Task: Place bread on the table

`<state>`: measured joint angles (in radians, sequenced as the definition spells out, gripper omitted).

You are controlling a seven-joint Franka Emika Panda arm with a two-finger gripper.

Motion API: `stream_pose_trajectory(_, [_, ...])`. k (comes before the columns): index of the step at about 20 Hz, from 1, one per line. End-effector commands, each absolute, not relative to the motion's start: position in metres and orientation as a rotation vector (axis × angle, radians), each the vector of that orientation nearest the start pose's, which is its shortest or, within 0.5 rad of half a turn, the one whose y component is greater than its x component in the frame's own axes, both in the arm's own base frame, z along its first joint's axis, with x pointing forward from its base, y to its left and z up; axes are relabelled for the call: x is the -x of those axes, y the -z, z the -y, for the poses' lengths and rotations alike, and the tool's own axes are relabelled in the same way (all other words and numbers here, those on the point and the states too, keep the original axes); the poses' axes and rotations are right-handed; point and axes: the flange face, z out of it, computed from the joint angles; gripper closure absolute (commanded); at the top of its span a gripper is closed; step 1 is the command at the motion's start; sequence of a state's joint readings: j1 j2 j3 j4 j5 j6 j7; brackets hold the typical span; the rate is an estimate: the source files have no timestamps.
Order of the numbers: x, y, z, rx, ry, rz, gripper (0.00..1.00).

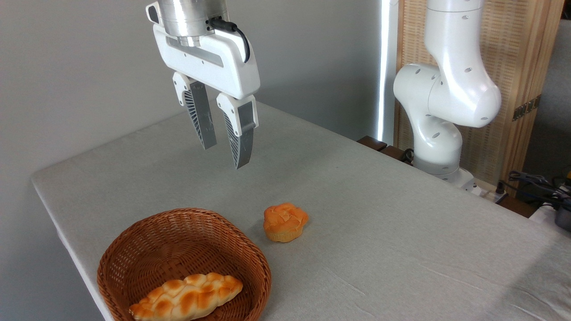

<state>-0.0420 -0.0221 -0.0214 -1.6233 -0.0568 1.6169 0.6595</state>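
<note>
Sitting upright on the grey surface [379, 214], the bread [285, 222] is just right of the wicker basket [134, 249], close to its rim but apart from it, cracked top up. Nothing touches it. Judging by that, the placing step looks done: bun out of the basket, resting on the cloth, free of the pincer [225, 154].

Pincer hangs well above the bread and up-left of it, over the bare cloth behind the basket. Its two ribbed fingers [199, 118] stand apart with a clear gap between them, and it holds nothing. Fingers point down, slightly tilted.

Inside the basket, left-below the bread, a braided loaf [187, 298] lies along the front wall; not the task item, leave it.

Far right of the bread, the arm's white base [439, 147] stands at the surface's back edge, cables beside it.

Step in hand, as a judgement: release finished, pincer hanging still. Next move calls for little: lift clear and away without sweeping down toward the bun or clipping the basket rim. If a re-grasp were needed, the pincer would have to travel right and down to centre over the bun.
</note>
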Motion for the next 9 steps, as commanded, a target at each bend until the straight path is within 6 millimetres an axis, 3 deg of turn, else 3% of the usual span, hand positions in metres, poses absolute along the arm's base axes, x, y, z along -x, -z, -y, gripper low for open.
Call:
stream_pose_trajectory(1, [-0.5515,-0.621,0.0369,3.002,0.052,-1.118,0.0])
stream_pose_trajectory(9, [-0.5521,-0.622,0.0326,2.985,0.055,-1.133,0.0])
